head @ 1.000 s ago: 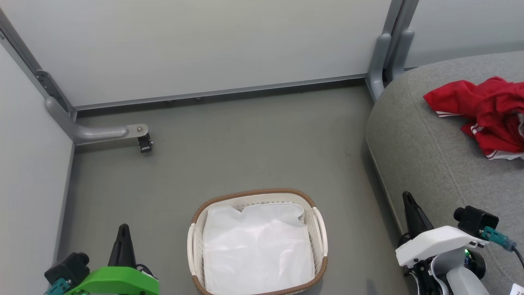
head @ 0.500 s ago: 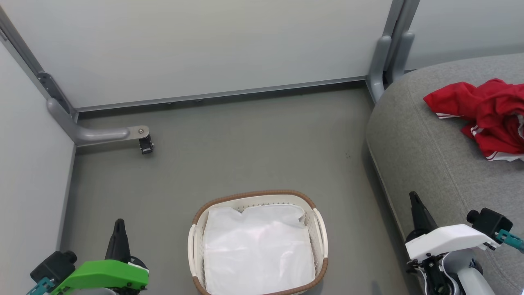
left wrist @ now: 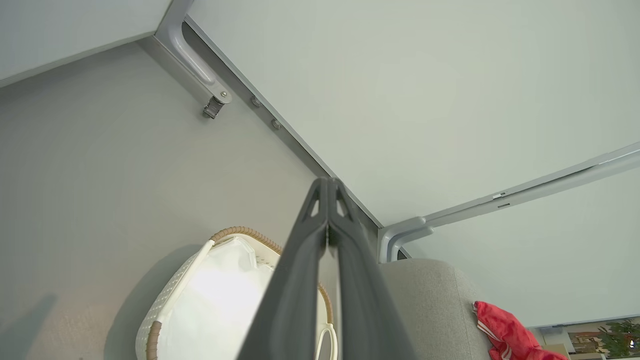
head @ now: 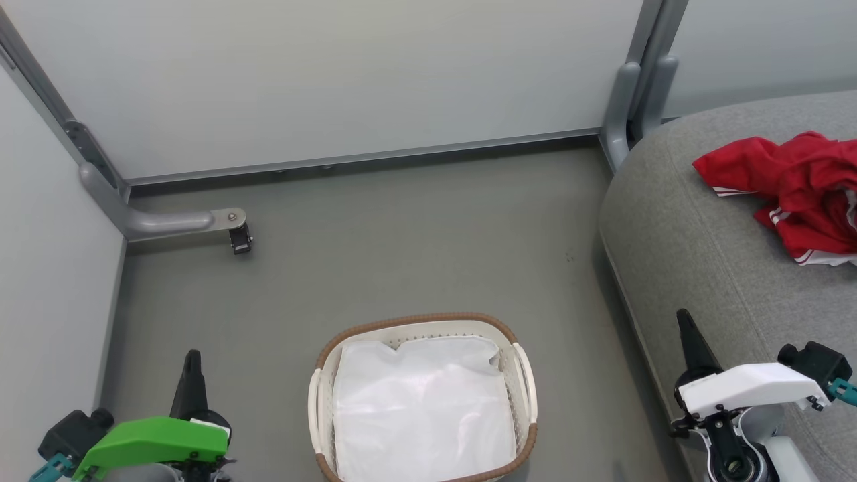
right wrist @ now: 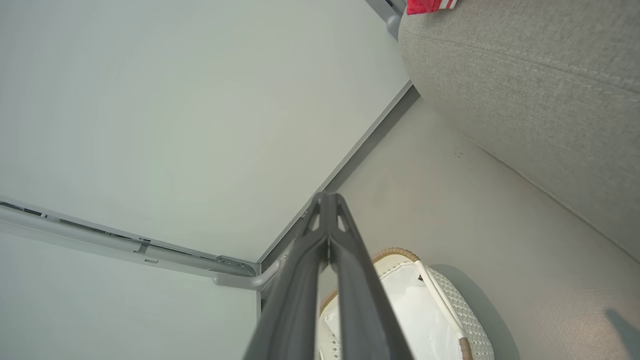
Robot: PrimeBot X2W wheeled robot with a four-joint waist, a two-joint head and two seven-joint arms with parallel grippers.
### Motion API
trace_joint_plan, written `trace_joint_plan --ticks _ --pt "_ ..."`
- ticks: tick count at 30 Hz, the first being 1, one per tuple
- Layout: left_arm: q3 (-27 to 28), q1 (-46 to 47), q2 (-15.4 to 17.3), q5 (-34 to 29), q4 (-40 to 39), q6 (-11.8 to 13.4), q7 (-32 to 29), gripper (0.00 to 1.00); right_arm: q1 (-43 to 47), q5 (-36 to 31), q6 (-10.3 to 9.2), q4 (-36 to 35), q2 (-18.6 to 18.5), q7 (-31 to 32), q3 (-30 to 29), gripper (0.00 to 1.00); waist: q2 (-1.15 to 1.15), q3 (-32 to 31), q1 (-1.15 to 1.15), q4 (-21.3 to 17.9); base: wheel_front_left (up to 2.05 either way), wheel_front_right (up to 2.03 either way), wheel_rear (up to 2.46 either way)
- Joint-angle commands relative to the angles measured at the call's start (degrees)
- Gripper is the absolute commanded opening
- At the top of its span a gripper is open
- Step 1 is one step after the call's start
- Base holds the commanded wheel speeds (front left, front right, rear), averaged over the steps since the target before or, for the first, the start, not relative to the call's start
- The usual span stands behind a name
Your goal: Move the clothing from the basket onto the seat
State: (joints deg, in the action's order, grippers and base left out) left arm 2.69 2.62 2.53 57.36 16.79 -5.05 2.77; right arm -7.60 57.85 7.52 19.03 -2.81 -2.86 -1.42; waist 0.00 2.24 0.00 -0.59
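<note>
**Clerk:** Entry one, the clothing (head: 797, 191)?
**Checker:** Red, with white stripe trim, crumpled in a heap. It lies on top of the seat (head: 689, 248), toward the seat's right side, and runs off the right edge of the head view. It is well apart from the basket (head: 415, 317).

**Clerk:** Entry two, the seat?
**Checker:** A grey fabric cushion with a rounded edge. It stands to the right of the basket, with a strip of floor (head: 402, 227) between them.

**Clerk:** Entry three, the basket?
**Checker:** Oval, white perforated plastic, with a brown woven rim and white side handles. It stands upright on the floor, low in the middle of the head view. Inside, a white sheet (head: 422, 402) is spread across the bottom.

**Clerk:** Entry four, the left gripper (head: 193, 365)?
**Checker:** Green housing, dark fingers pressed together tip to tip, grasping nothing. It hangs over the floor left of the basket, apart from it.

**Clerk:** Entry five, the right gripper (head: 685, 325)?
**Checker:** White housing, fingers likewise clenched and empty. It is at the seat's front edge, right of the basket. I cannot tell whether it touches the fabric. It is well apart from the clothing.

**Clerk:** Surroundings?
**Checker:** Pale wall panels (head: 335, 73) in grey framing. At the left corner is a grey bracket (head: 174, 219) with a small black caster (head: 239, 239).
</note>
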Motion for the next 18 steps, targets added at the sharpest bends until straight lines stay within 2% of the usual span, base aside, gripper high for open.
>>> trace_joint_plan --ticks 1,18 --pt "0.4 1.6 0.3 1.8 -0.8 -0.4 -0.4 0.00 0.2 1.8 -0.02 -0.9 -0.3 0.5 -0.5 0.00 0.00 0.0 0.00 0.0 0.00 0.00 0.00" --pt "1.6 2.5 0.4 12.4 -1.5 -1.1 -3.3 0.00 0.7 12.2 -0.03 -2.3 -0.2 3.4 -2.0 0.00 0.00 -0.6 0.00 0.2 0.00 0.00 0.00"
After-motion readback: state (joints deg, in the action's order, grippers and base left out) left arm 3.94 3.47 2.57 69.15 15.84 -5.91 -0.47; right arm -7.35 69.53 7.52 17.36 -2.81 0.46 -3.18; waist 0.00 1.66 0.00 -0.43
